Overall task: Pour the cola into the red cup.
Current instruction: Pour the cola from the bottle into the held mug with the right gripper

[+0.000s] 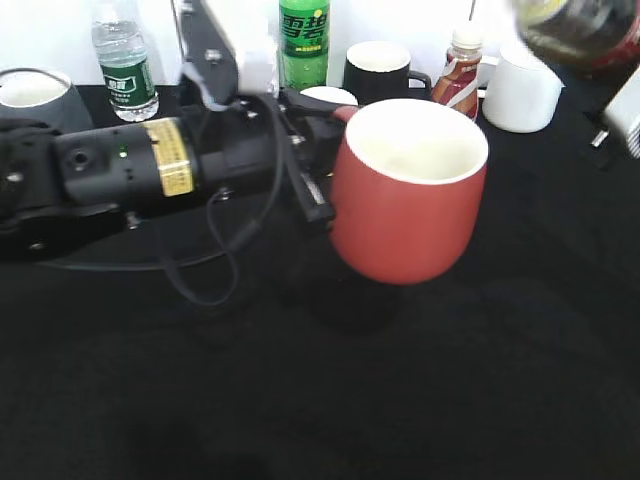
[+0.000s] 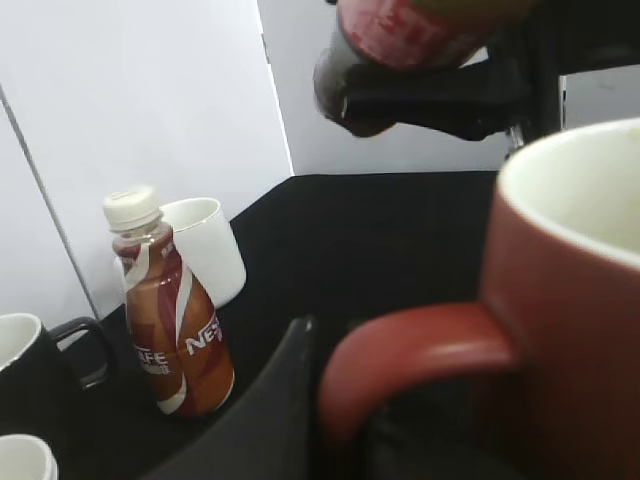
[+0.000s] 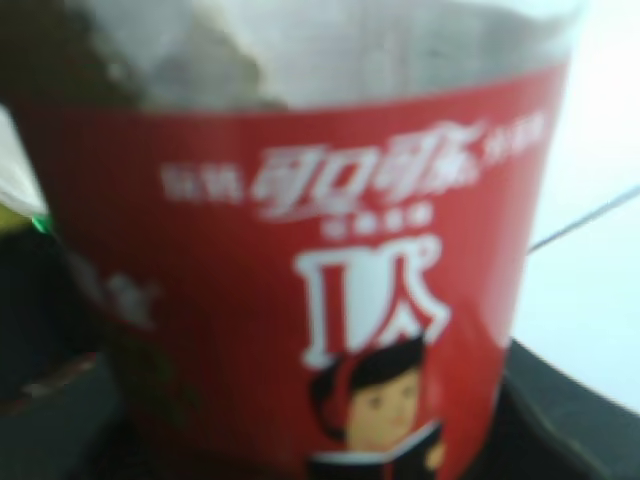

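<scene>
While gripped: red cup (image 1: 408, 190) (handle) left.

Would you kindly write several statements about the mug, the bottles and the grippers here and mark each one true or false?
1. The left gripper holds the red cup off the table by its handle. True.
2. The red cup is already full of cola. False: its white inside looks empty.
3. The cola bottle is above and to the right of the cup in the exterior view. True.
4. The Nescafe bottle lies on its side. False: it stands upright.
5. The green Sprite bottle stands behind the cup. True.
</scene>
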{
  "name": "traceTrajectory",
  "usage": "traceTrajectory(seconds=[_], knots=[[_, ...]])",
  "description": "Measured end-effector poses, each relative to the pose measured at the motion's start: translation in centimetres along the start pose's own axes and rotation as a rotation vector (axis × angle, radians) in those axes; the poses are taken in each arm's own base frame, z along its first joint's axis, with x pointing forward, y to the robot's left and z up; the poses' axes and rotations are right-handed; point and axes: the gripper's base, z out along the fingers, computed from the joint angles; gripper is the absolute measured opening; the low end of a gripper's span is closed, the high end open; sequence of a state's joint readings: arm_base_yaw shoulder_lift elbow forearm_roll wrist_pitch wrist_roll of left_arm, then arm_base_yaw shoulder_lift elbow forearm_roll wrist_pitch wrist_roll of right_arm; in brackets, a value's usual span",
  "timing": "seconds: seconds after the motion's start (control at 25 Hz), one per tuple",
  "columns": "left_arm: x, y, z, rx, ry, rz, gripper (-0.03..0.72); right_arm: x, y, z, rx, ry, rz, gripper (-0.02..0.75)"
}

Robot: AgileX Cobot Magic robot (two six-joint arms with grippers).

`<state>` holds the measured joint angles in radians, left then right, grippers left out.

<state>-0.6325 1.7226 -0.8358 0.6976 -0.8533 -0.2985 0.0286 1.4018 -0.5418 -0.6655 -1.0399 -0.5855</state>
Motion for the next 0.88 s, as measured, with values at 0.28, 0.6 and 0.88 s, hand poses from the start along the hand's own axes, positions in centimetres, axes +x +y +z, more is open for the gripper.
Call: traceTrajectory(seconds=[0.28, 0.6, 0.88], knots=[[1.4, 0.3, 1.5, 0.014, 0.027, -0.013, 0.045, 0.0, 0.0, 0.0, 0.000, 0.000, -0.231, 0.490], [1.3, 0.0, 1.5, 0.045, 0.011, 0.008, 0.045, 0.3, 0.1, 0.0, -0.012, 0.028, -0.386, 0.490], [1.3, -0.1, 1.5, 0.057, 0.011, 0.017, 0.045, 0.4, 0.0, 0.0, -0.013, 0.047, -0.456, 0.490]])
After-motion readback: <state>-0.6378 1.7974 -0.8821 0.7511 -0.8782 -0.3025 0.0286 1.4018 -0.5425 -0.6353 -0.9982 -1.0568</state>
